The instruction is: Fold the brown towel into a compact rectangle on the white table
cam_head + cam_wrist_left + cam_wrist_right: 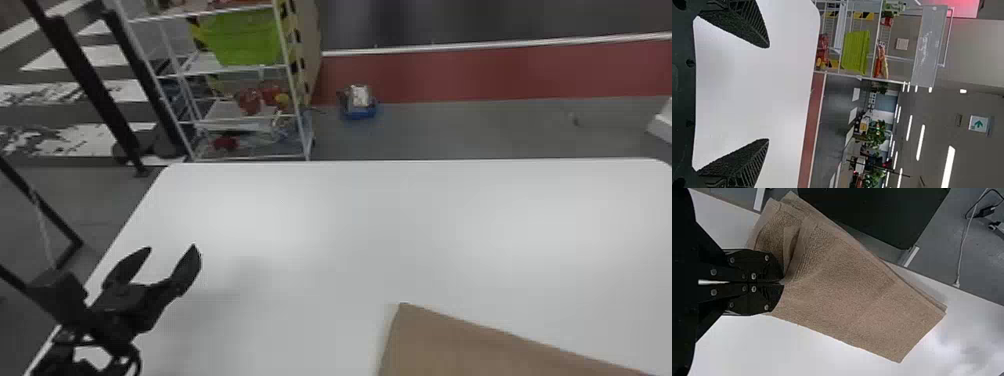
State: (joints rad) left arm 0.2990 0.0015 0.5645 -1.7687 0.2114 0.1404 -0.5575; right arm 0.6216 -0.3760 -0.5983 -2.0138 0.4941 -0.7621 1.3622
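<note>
On the near part of the worktop (pixel 310 230), brown towel (pixel 844 301) partly folded, layers uneven. Right end effector (pixel 782 282) closed on its rumpled end; left end effector (pixel 172 246) spread wide over the worktop's left side, holding nothing. Risks as I judge them: pulling from this one pinch could skew the stack or drag it off the edge; a shallow grip might catch only some layers, leaving the inner flap creased.

The left claw (pixel 172 257), fingers apart, hangs above the white table (pixel 350 225), well apart from the brown towel (pixel 450 345).
</note>
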